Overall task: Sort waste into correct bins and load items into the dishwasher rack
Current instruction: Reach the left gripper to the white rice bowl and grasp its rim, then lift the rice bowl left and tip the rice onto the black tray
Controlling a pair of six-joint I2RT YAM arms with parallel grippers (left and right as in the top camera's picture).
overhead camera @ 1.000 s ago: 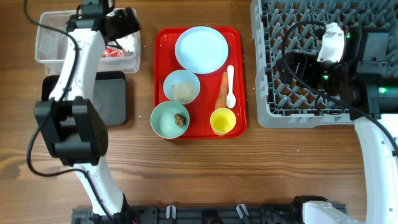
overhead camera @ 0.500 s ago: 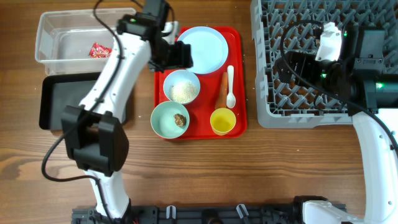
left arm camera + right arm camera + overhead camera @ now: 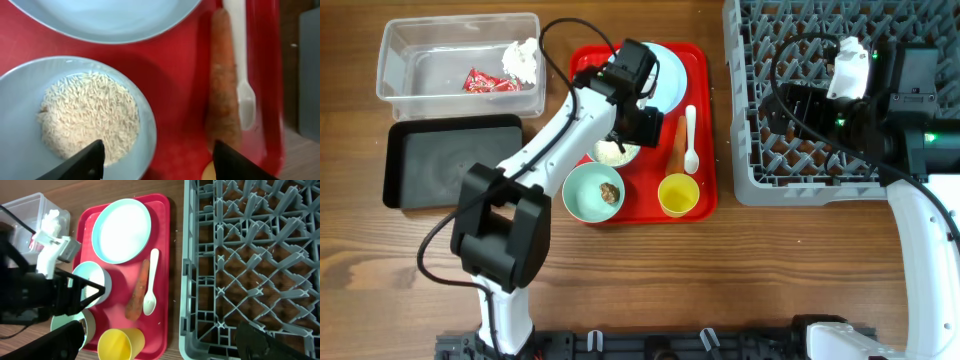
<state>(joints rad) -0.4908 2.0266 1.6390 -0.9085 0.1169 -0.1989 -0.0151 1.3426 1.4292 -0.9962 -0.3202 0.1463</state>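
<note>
Left gripper (image 3: 159, 161) hangs open above the pale blue bowl (image 3: 142, 107).

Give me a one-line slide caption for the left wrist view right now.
Open left tool above the red tray, between the bowl of rice and the carrot piece beside the white spoon.

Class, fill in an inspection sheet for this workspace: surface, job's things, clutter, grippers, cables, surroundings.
Surface: wooden table.
Job's things: wrapper and tissue in clear tub; black tray empty; plate, rice bowl, green bowl with brown lump, carrot, spoon, yellow cup on red tray; no dishes seen in rack.
Clutter: nothing seen.
Grippers: left gripper over rice bowl and carrot, jaws open; right gripper over rack edge, jaws open.
Cables: black cable loops on each arm.
Surroundings: nothing seen.
</note>
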